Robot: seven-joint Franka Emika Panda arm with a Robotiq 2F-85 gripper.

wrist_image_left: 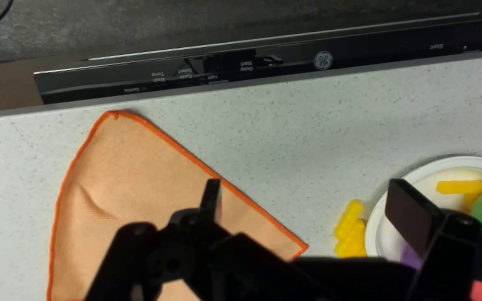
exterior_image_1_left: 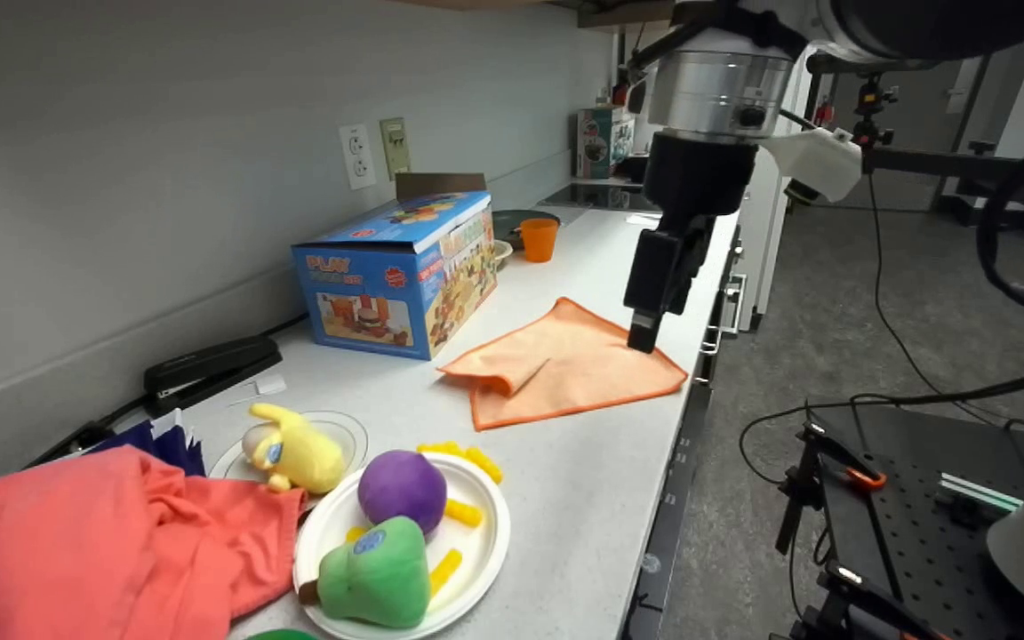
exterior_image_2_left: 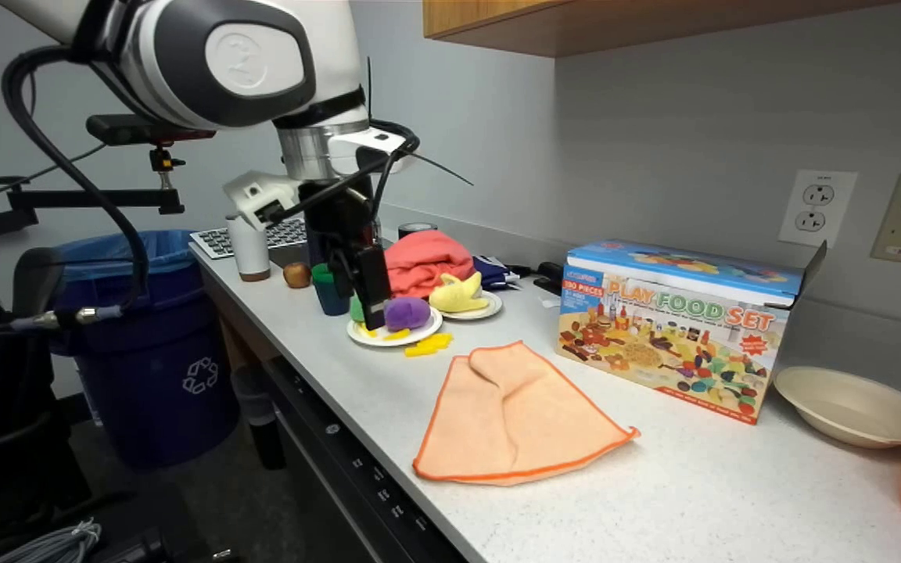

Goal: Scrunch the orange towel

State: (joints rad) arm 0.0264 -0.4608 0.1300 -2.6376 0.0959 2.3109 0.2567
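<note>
The orange towel [exterior_image_1_left: 583, 373] lies mostly spread out on the counter, with a raised fold and one turned-over corner. It also shows in an exterior view [exterior_image_2_left: 552, 422], its near hem close to the counter's front edge. In the wrist view the towel [wrist_image_left: 136, 179] fills the lower left, partly hidden behind the gripper. My gripper [wrist_image_left: 303, 184] is open, with nothing between its fingers. One finger overlaps the towel's hem in that view and the other overlaps the white plate. In both exterior views the gripper [exterior_image_1_left: 654, 320] [exterior_image_2_left: 372, 309] hangs above the counter, apart from the towel.
The toy food box [exterior_image_1_left: 361, 267] stands beside the towel against the wall. A white plate [exterior_image_1_left: 492, 569] holds a purple toy, a green pear and yellow sticks. A red-coral cloth [exterior_image_1_left: 103, 542], yellow plush [exterior_image_1_left: 312, 458] and orange cup [exterior_image_1_left: 539, 240] are nearby. The counter's front edge [wrist_image_left: 207, 90] is close.
</note>
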